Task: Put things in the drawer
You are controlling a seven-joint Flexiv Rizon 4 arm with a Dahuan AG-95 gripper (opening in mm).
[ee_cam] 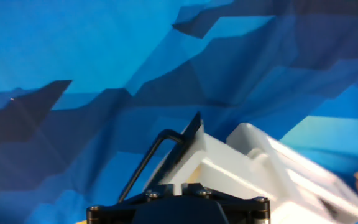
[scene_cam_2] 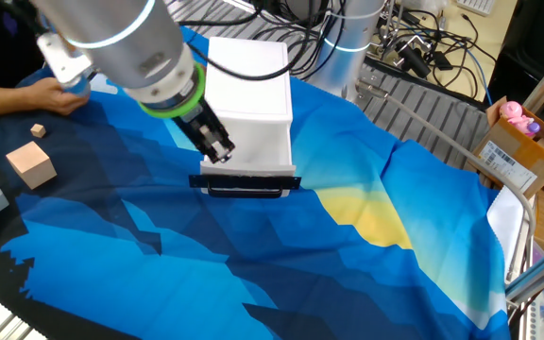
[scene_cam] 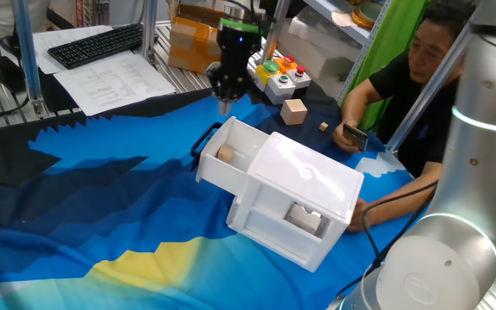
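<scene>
On a desk [scene_cam: 76,232] draped in blue and yellow cloth, a boxy white plastic cabinet [scene_cam: 304,185] lies with its shallow white drawer [scene_cam: 229,155] pulled open, a thin black handle [scene_cam: 203,142] on its front. One small tan wooden block [scene_cam: 226,154] rests inside the drawer. A black gripper [scene_cam: 226,107] hangs just above the drawer's far edge; its fingers are nearly closed. A larger wooden cube [scene_cam: 294,111] and a tiny block [scene_cam: 324,127] sit beyond the cabinet, near a person's hand [scene_cam: 351,138].
</scene>
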